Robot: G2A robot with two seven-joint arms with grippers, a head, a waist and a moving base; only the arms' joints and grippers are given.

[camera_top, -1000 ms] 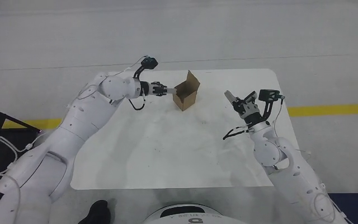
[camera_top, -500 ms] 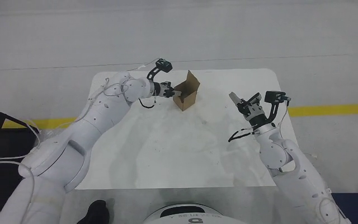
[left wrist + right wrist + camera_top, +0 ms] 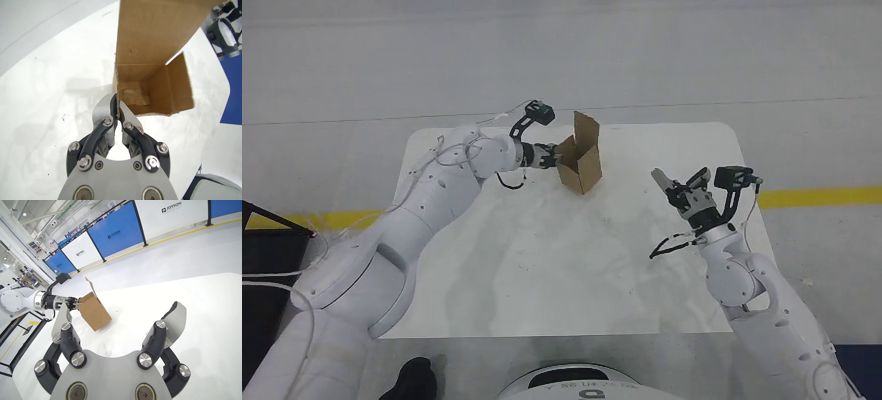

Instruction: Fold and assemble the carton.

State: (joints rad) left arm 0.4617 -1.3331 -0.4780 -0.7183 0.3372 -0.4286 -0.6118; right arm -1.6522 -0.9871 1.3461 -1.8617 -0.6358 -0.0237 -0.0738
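Note:
A small brown carton (image 3: 580, 160) stands near the far edge of the white table (image 3: 542, 270), its top open and one flap (image 3: 585, 127) raised. My left gripper (image 3: 552, 155) is shut on the edge of the carton's left flap; the carton (image 3: 153, 75) is upright, resting on its base. Inside the carton I see its folded bottom (image 3: 135, 96). My right gripper (image 3: 678, 182) hovers open over the table's right side, well apart from the carton (image 3: 95, 311), with nothing between its fingers (image 3: 174, 313).
The table's rounded far right corner (image 3: 226, 275) and right edge lie close to my right arm. A yellow floor line (image 3: 832, 197) runs past the table. Blue and white partition panels (image 3: 113, 236) stand far behind.
My left gripper has pushed the carton slightly right, so its raised flap now points more upward. My right gripper shifted a little toward the table's right edge.

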